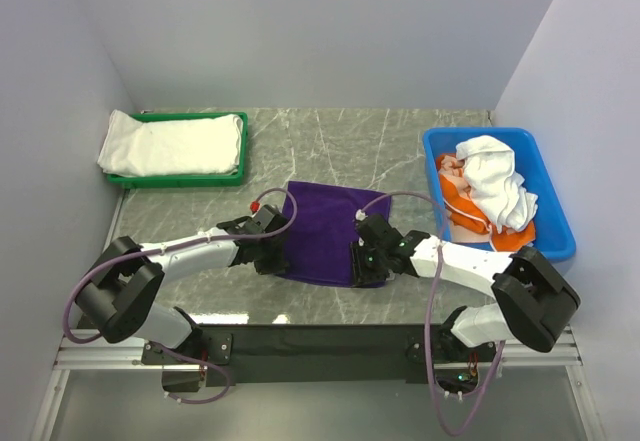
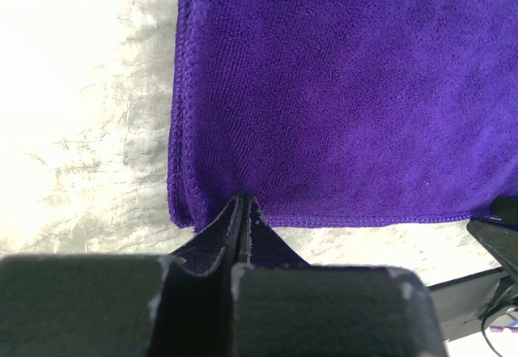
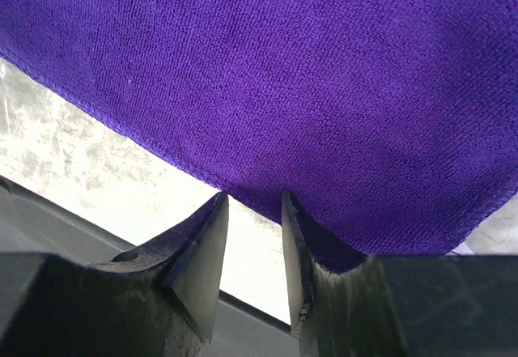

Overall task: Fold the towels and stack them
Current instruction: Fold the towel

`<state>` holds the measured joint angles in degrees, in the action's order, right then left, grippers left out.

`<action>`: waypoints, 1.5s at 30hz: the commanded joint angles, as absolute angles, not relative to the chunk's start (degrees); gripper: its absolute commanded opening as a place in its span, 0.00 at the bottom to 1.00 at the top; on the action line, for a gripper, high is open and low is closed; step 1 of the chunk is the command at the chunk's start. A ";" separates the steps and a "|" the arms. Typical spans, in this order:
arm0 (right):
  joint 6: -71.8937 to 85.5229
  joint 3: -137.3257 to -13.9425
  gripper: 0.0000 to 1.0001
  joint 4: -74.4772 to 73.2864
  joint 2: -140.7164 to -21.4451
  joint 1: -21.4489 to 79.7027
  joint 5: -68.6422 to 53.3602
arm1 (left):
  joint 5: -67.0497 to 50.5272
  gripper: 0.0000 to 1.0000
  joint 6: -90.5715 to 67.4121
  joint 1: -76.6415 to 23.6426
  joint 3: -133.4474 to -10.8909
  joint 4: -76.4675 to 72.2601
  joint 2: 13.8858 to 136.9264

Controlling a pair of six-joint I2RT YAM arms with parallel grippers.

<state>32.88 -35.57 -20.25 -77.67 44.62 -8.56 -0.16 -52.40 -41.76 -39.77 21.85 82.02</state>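
A deep purple towel (image 1: pixel 325 229) lies flat on the marble table between both arms. My left gripper (image 1: pixel 279 259) is at the towel's near-left corner. In the left wrist view its jaws (image 2: pixel 243 201) are pressed together on the hem of the purple towel (image 2: pixel 348 90). My right gripper (image 1: pixel 363 266) is at the near-right edge. There its jaws (image 3: pixel 253 199) stand apart, with the tips just at the hem of the purple towel (image 3: pixel 283 74) and bare table showing between them. A folded white towel (image 1: pixel 170 144) lies in the green tray (image 1: pixel 180 178).
A blue bin (image 1: pixel 555 211) at the right holds a crumpled white towel (image 1: pixel 495 181), an orange one (image 1: pixel 470 219) and a bit of salmon-pink cloth (image 1: pixel 455 166). The black base rail (image 1: pixel 320 346) runs along the near table edge. Grey walls close in the left, back and right.
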 commanded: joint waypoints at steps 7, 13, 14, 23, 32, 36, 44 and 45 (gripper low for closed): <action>36.12 -32.96 0.41 -21.71 -65.08 42.99 1.74 | 2.98 0.12 -55.02 -41.92 -38.84 29.34 76.04; 33.58 -36.12 0.43 -18.03 -61.16 33.33 2.20 | 6.50 0.46 -53.09 -41.49 -47.70 29.45 72.59; 33.40 -37.86 0.43 -17.41 -62.04 30.27 2.20 | 6.68 0.46 -52.65 -41.14 -49.20 29.18 74.42; 37.61 -51.93 0.30 -15.12 -80.41 23.65 11.33 | 6.95 0.41 -46.85 -32.97 -67.48 22.59 94.90; 42.36 -59.14 0.27 -13.27 -95.79 19.86 10.55 | 6.24 0.28 -46.40 -29.54 -73.83 21.54 108.10; 43.24 -62.83 0.27 -13.80 -100.80 18.81 10.20 | 4.05 0.26 -47.72 -25.76 -72.33 20.57 110.74; 42.45 -77.40 0.27 -18.89 -112.75 16.88 8.53 | 2.81 0.26 -46.93 -21.10 -82.78 23.99 119.60; 42.19 -78.91 0.27 -19.42 -114.85 16.35 8.44 | 2.38 0.26 -46.85 -20.75 -84.88 24.26 120.40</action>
